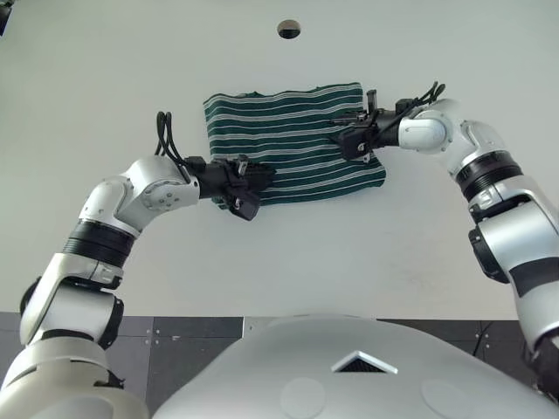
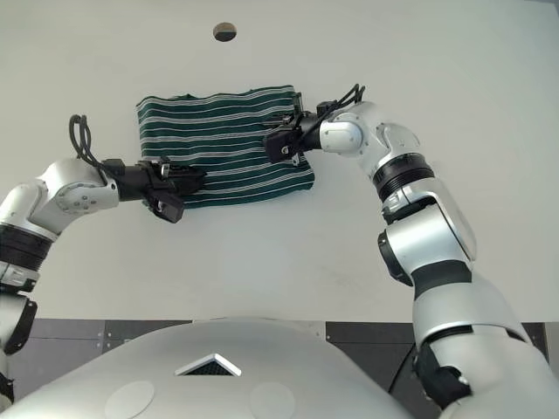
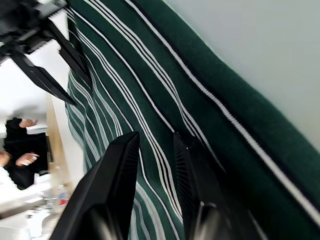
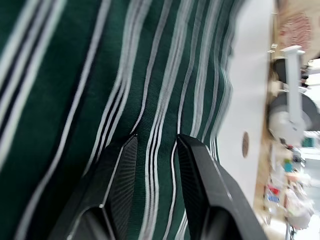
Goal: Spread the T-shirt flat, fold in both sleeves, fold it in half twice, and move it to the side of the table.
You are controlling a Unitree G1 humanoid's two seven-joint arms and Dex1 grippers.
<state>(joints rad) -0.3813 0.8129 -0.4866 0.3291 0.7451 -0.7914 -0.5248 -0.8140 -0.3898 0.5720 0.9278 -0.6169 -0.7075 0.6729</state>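
The left claw (image 1: 255,185) rests on the near left corner of the folded dark green, white-striped T-shirt (image 1: 288,131), hiding it. Its fingers are narrowly parted, seemingly pinching nothing. The right claw (image 1: 354,138), likewise slightly parted, covers the shirt's right edge. The shirt lies on the far middle of the white counter (image 1: 131,70), near a small round hole (image 1: 288,29).

White table (image 1: 105,78) open left, right and near of the folded T-shirt (image 1: 288,127), left gripper (image 1: 256,177) over its near-left corner, right gripper (image 1: 347,140) over its right edge, round table hole (image 1: 288,29) beyond
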